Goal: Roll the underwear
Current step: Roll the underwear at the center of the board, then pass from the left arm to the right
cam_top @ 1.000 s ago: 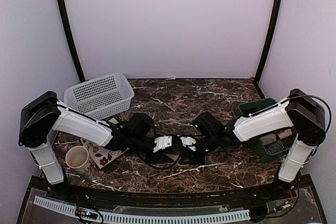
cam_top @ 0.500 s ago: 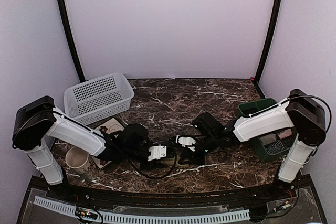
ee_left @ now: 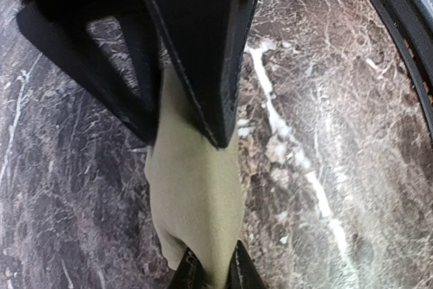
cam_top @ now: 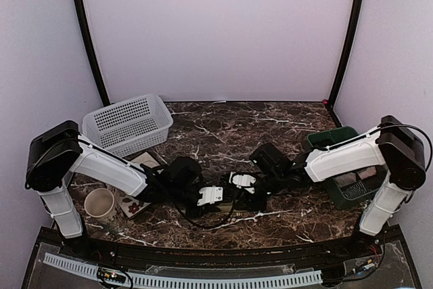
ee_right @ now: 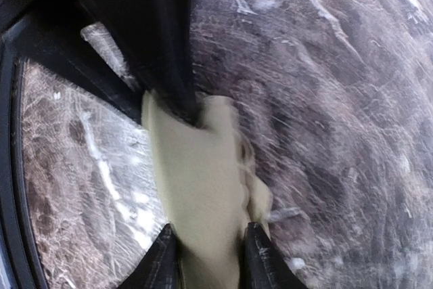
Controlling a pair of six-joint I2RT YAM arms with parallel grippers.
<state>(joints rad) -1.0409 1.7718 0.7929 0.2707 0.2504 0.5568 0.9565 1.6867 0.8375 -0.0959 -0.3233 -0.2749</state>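
Note:
The olive-khaki underwear [ee_left: 196, 194] lies as a narrow folded strip on the dark marble table, stretched between both grippers. My left gripper [ee_left: 210, 272] is shut on one end of it. My right gripper [ee_right: 206, 255] is opening at the other end [ee_right: 199, 181]. In the top view the left gripper [cam_top: 215, 195] and right gripper [cam_top: 242, 182] meet head-on at the table's front middle and hide most of the cloth. Each wrist view shows the other gripper's black fingers [ee_left: 196, 52] over the far end. The pink underwear is out of view.
A white mesh basket [cam_top: 128, 123] stands at the back left. A cream mug [cam_top: 100, 202] and a floral plate [cam_top: 135, 202] sit by the left arm. A green bin [cam_top: 338, 141] stands at the right edge.
My left gripper drew back towards the near left, then moved right again to meet the right gripper. The right gripper shifted only slightly. The left is closing on the olive cloth while the right is opening.

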